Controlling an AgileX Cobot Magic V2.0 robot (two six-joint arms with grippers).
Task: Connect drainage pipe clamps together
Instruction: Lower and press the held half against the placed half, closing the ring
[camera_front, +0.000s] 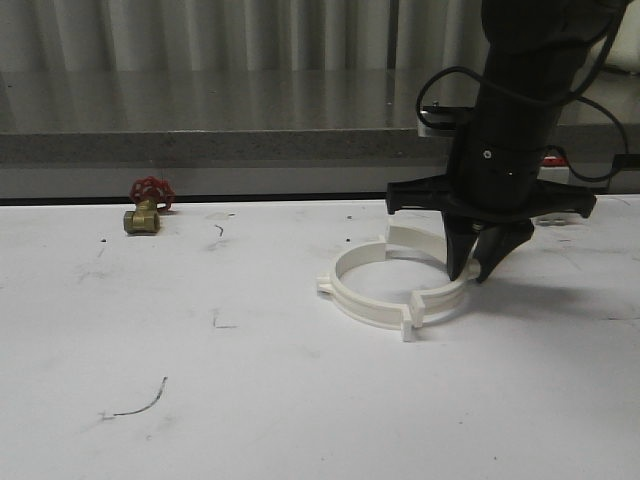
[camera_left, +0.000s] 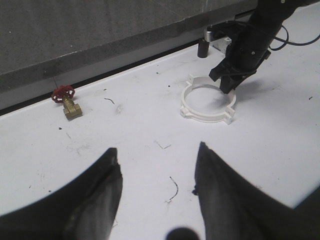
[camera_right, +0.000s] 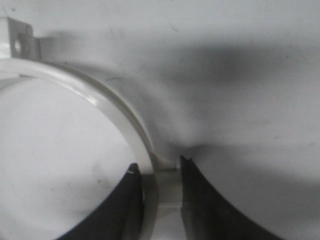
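A white ring of two pipe clamps (camera_front: 392, 290) is lying flat on a white table (camera_front: 200, 400). The right gripper (camera_front: 478, 272) is reaching down, pinching the ring's far-right wall. The left gripper (camera_left: 157, 165) is hovering with fingers spread, well apart. A red-handled brass valve (camera_front: 146, 207) is sitting far left.

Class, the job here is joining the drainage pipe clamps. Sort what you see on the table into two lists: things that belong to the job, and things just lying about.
Belongs to the job:
- drainage pipe clamps, lying as a ring
- right gripper, closed on the ring's wall

Just lying about:
- brass valve with red handwheel, apart at the far left
- left gripper, open, holding nothing
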